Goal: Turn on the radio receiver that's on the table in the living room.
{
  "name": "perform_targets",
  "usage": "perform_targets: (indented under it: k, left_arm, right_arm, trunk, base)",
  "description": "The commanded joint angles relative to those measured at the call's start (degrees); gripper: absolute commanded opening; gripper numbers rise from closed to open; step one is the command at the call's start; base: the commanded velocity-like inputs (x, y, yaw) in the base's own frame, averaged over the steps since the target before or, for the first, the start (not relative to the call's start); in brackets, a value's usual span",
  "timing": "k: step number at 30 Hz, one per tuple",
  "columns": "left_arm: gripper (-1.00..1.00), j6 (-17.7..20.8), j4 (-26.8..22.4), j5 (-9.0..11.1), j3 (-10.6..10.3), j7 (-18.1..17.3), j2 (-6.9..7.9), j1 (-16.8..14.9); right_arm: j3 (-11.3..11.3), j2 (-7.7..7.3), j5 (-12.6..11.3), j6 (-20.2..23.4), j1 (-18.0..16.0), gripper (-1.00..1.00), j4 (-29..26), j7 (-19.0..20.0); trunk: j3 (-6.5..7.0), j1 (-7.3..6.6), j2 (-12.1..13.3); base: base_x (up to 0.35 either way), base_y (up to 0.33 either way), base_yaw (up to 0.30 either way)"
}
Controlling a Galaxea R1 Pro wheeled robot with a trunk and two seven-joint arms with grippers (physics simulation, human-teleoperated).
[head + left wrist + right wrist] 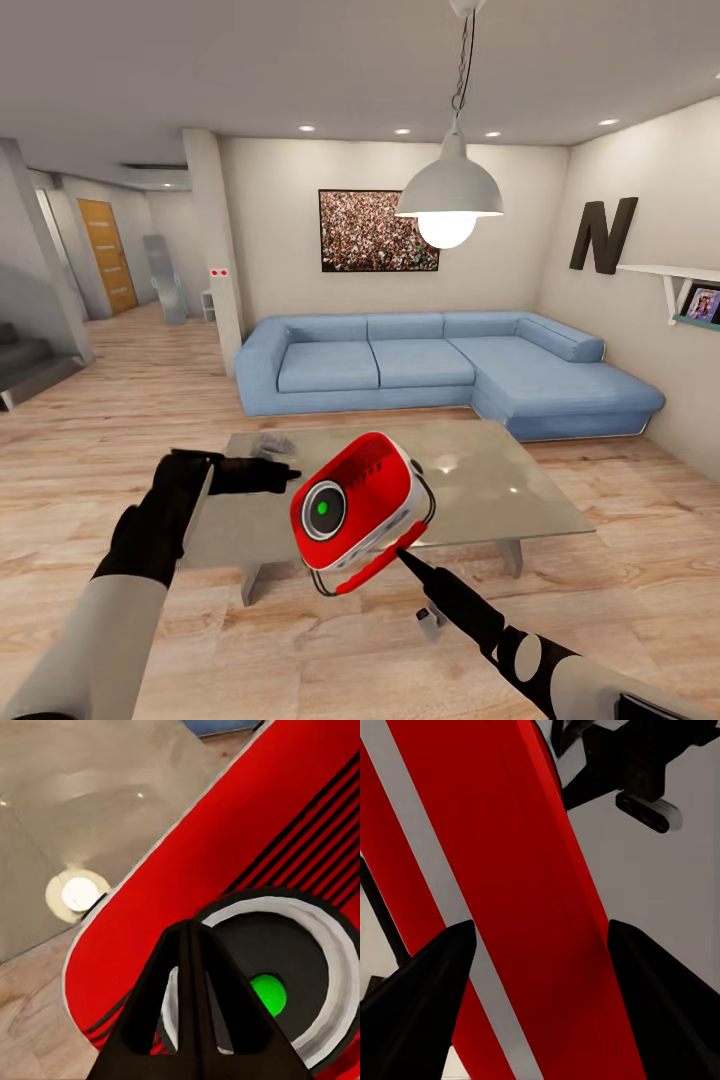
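The red radio receiver hangs tilted in the air above the near edge of the glossy grey table. A green light glows in its round dial. My right gripper comes from below and is shut on the radio's red handle, with a finger on each side. My left gripper is shut, its joined fingertips just short of the radio's face.
A blue L-shaped sofa stands behind the table, under a white pendant lamp. A small grey part of my left gripper's wrist shows above the table's far left. A shelf juts from the right wall. Wood floor surrounds the table; stairs are at the left.
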Motion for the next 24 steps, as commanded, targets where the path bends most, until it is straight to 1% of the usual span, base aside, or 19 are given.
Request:
perform_targets:
  k: [1, 4, 7, 9, 10, 11, 13, 14, 15, 16, 17, 18, 21, 22, 23, 24]
  left_arm:
    - [-1.0, 0.34, -0.81, 0.0, 0.02, -0.04, 0.33, 0.03]
    - [-1.0, 3.0, -4.29, 0.05, 0.07, -0.09, 1.65, 0.24]
    - [-1.0, 4.84, -7.77, -0.02, 0.19, -0.1, 2.87, 0.52]
    - [-1.0, 5.94, -8.83, -0.05, 1.62, -0.09, 4.93, 0.67]
    - [-1.0, 6.14, -8.9, -0.01, 2.92, -0.1, 5.92, 0.73]
    - [-1.0, 6.29, -8.9, 0.02, 5.88, -0.08, 7.22, 0.84]
    - [-1.0, 6.19, -8.41, -0.05, 11.52, 0.02, 8.18, 0.98]
    - [-1.0, 6.01, -7.48, -0.14, 15.51, 0.18, 8.55, 1.1]
    - [-1.0, 5.87, -6.49, -0.23, 17.55, 0.27, 8.78, 1.14]
    - [-1.0, 5.58, -5.29, -0.3, 19.08, 0.35, 9.08, 1.19]
    - [-1.0, 5.08, -4.05, -0.34, 20.11, 0.44, 9.5, 1.22]
    - [-1.0, 3.81, -2.16, -0.4, 21.02, 0.59, 10.27, 1.23]
    - [-1.0, -0.15, 1.78, -0.45, 22.13, 1.16, 12.04, 1.26]
    - [-1.0, -1.34, 3.07, -0.46, 22.65, 1.73, 12.63, 1.24]
    - [-1.0, -2.76, 4.72, -0.46, 23.63, 3.15, 13.18, 1.28]
    - [-1.0, -3.64, 5.58, -0.43, 24.27, 4.43, 13.36, 1.27]
  right_arm:
    - [-0.61, 0.01, -0.04, -0.09, -0.01, -1.0, -0.03, -0.01]
    - [-0.61, 0.01, -0.3, -0.02, -0.01, -1.0, 0.06, 0.07]
    - [-0.75, -0.19, -0.5, 0.0, -0.01, -1.0, 0.17, 0.09]
    - [-0.87, -0.35, -0.7, 0.0, -0.01, -1.0, 0.24, 0.09]
    - [-0.93, -0.41, -0.78, 0.0, -0.01, -1.0, 0.28, 0.09]
    - [-1.02, -0.53, -0.9, 0.0, -0.01, -1.0, 0.37, 0.14]
    - [-1.21, -0.87, -1.01, -0.12, -0.01, -1.0, 0.63, 0.47]
    - [-1.31, -1.13, -1.15, -0.51, -0.01, -1.0, 0.75, 1.04]
    - [-1.34, -1.29, -1.34, -0.98, -0.01, -1.0, 0.79, 1.54]
    - [-1.4, -1.41, -1.72, -1.57, -0.01, -1.0, 0.79, 1.99]
    - [-1.44, -1.52, -2.3, -2.13, -0.01, -1.0, 0.78, 2.32]
    - [-1.52, -1.83, -3.71, -2.77, -0.03, -1.0, 0.78, 2.6]
    - [-2.1, -2.78, -8.14, -3.95, -0.23, -1.0, 0.73, 2.89]
    - [-2.23, -3.06, -9.7, -4.63, -0.47, -1.0, 0.68, 2.93]
    - [-2.35, -3.32, -11.81, -5.88, -0.81, -1.0, 0.63, 3.0]
    - [-2.39, -3.42, -13.14, -6.71, -1.01, -1.0, 0.59, 3.07]
  trunk:
    - [0.0, 0.0, 0.0]
    - [0.0, 0.0, 0.0]
    - [0.0, 0.0, 0.0]
    - [0.0, 0.0, 0.0]
    - [0.0, 0.0, 0.0]
    - [0.0, 0.0, 0.0]
    - [0.0, 0.0, 0.0]
    - [0.0, 0.0, 0.0]
    - [0.0, 0.0, 0.0]
    - [0.0, 0.0, 0.0]
    - [0.0, 0.0, 0.0]
    - [0.0, 0.0, 0.0]
    - [0.0, 0.0, 0.0]
    - [0.0, 0.0, 0.0]
    - [0.0, 0.0, 0.0]
    - [0.0, 0.0, 0.0]
  base:
    - [0.0, 0.0, 0.0]
    - [0.0, 0.0, 0.0]
    - [0.0, 0.0, 0.0]
    - [0.0, 0.0, 0.0]
    - [0.0, 0.0, 0.0]
    - [0.0, 0.0, 0.0]
    - [0.0, 0.0, 0.0]
    - [0.0, 0.0, 0.0]
    - [0.0, 0.0, 0.0]
    - [0.0, 0.0, 0.0]
    - [0.0, 0.0, 0.0]
    - [0.0, 0.0, 0.0]
    - [0.0, 0.0, 0.0]
    - [0.0, 0.0, 0.0]
    - [0.0, 0.0, 0.0]
    - [0.0, 0.0, 0.0]
